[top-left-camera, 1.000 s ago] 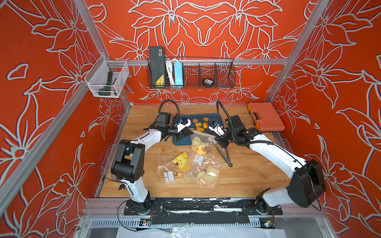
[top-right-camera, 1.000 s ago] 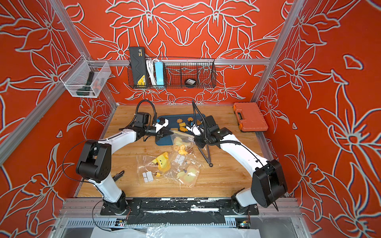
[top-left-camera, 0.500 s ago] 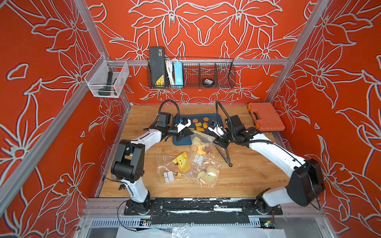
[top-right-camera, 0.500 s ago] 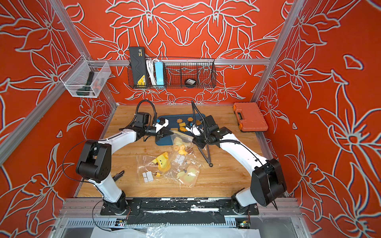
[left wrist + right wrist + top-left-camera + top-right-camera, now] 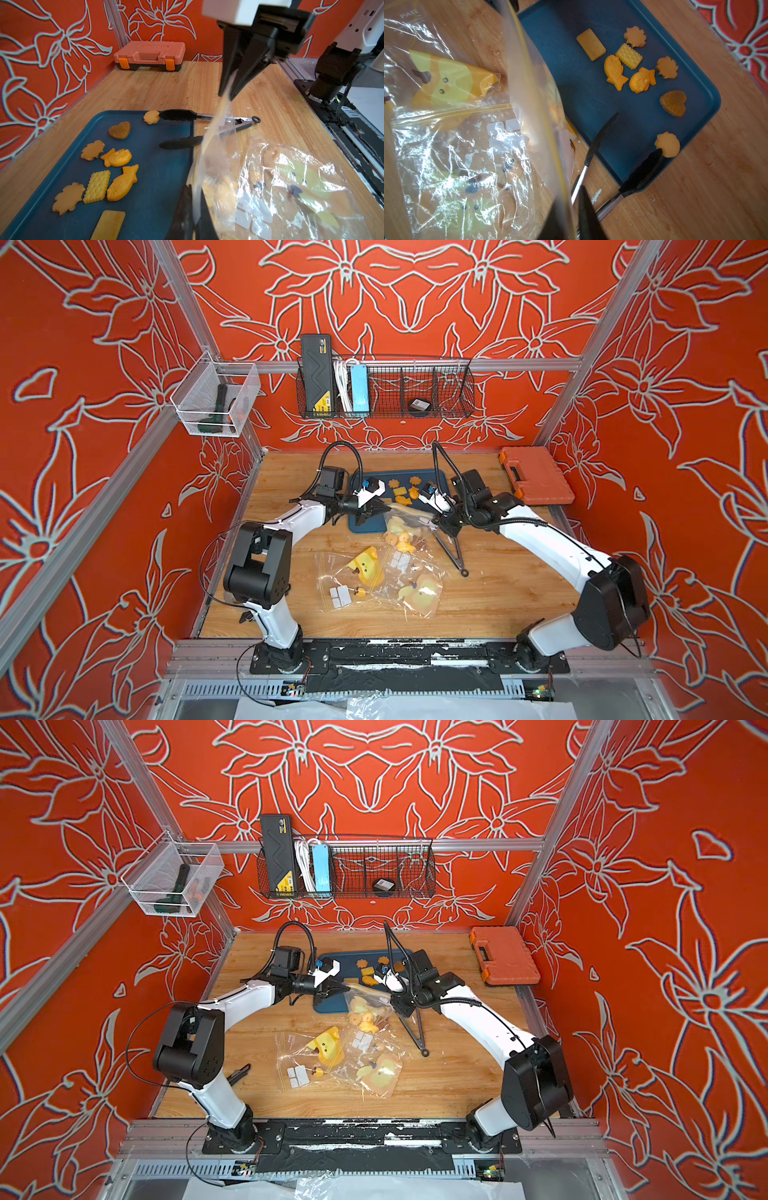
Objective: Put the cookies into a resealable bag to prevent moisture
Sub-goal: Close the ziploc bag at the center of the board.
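1. The resealable bag [image 5: 410,517] sits mid-table in a top view. Its rim is lifted and its belly rests on the table [image 5: 498,593]. Several biscuits show through the film.
2. The left gripper [image 5: 380,511] is pinched tight on the rim's 9 o'clock end. The right gripper [image 5: 226,96] nips the 3 o'clock end. The rim strip runs taut between them.
3. About eight cookies [image 5: 117,158] lie on the blue tray [image 5: 162,170], at 12 o'clock from the bag.
4. The tongs [image 5: 178,115] lie unheld at 3 o'clock from the bag, arms spread and tips on the tray edge. One tip is just beside a flower biscuit.
5. Judgement: the step in hand is setting the mouth for loading. A taut rim keeps the lips together, so ease the two ends toward each other until it gapes. Keep the belly down so the contents stay inside.
6. Risks: thin film can slip from a pinch. The spare bags [image 5: 353,576] at 6 o'clock lie close and may drag along. One arm must let go to take the tongs.
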Available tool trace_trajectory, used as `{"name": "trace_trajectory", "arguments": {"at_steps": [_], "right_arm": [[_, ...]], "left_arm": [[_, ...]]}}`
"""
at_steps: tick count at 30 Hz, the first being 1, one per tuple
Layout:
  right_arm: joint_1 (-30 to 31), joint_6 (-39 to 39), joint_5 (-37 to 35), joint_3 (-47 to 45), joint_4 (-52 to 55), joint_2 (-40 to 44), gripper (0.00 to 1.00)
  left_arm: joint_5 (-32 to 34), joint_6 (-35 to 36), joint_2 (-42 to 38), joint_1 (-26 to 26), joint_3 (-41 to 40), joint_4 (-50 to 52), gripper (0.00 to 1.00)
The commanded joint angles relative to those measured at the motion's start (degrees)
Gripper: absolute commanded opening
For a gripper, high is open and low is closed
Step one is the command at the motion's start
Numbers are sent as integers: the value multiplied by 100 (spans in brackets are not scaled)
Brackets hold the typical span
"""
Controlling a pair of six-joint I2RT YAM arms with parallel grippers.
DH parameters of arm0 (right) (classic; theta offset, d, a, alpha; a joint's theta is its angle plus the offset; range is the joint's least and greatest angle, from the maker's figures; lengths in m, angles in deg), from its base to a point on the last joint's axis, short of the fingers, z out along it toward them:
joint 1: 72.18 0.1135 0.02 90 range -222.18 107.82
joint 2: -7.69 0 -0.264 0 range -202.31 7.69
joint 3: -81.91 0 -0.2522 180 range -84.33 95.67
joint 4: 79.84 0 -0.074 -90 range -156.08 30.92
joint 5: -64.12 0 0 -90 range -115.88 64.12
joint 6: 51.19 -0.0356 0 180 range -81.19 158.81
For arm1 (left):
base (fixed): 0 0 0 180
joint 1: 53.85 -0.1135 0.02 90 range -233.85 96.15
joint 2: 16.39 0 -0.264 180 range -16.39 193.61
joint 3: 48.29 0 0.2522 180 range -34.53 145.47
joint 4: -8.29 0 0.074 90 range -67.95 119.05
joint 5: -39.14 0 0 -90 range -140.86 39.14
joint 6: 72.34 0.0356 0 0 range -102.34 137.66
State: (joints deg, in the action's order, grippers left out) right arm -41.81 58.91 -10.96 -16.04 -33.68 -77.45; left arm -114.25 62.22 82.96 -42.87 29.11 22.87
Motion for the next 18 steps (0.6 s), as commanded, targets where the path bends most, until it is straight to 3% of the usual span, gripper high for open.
{"name": "trace_trajectory", "arguments": {"at_steps": [1,3,5,6,7,10,11,12,13,15,17,18], "right_arm": [[3,103,-416,-61,-85,52,48],[5,69,-551,-150,-111,136,48],[5,50,-593,-185,-65,181,37],[6,41,-603,-180,-30,166,14],[11,15,-584,-149,33,141,0],[-5,22,-161,51,279,10,0],[-2,-21,-214,30,145,30,12],[5,-26,-210,-35,-7,64,35],[14,-32,-175,-105,-180,108,46],[15,-50,-119,-76,-244,126,46],[11,7,92,57,-108,70,0],[8,19,162,134,-21,27,0]], "left_arm": [[-183,139,-187,18,36,76,0],[-182,140,-178,18,39,76,0],[-182,148,-170,17,52,85,0],[-182,143,-170,18,52,93,0],[-182,145,-170,18,52,86,0],[-182,148,-173,18,44,85,0],[-182,145,-177,18,44,85,0],[-182,144,-172,18,45,94,0],[-182,143,-175,18,39,94,0],[-194,150,-183,18,43,85,0],[-195,150,-176,18,48,81,0],[-196,149,-164,18,52,85,0]]}}
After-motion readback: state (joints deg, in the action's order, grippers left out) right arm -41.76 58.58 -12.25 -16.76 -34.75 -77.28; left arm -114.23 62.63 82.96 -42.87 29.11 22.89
